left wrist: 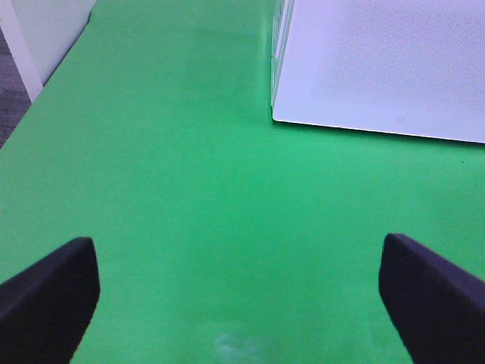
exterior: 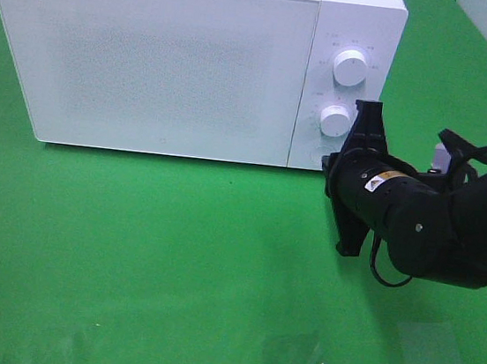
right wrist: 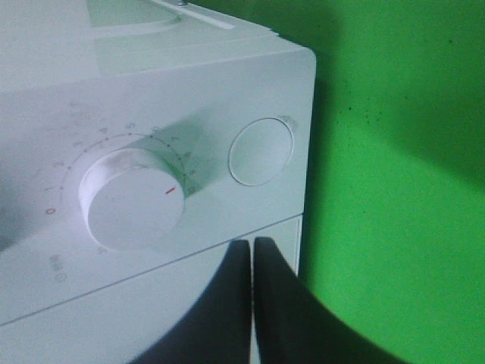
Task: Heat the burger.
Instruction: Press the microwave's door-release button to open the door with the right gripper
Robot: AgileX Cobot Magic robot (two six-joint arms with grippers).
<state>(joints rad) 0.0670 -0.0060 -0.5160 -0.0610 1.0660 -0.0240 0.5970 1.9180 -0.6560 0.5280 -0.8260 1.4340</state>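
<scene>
Burger out of sight in every view; the microwave (exterior: 151, 64) has its door closed, so it's probably inside. By my reckoning it handles light and soft, with layers ready to slide: cup it low around the bun, never squeeze. Right gripper (exterior: 373, 109) has its fingers pressed together, empty, tip at six o'clock of the lower knob (exterior: 335, 120), contact unclear. Left gripper (left wrist: 239, 299) spreads wide, holding nothing, over the green table (left wrist: 227, 189).
</scene>
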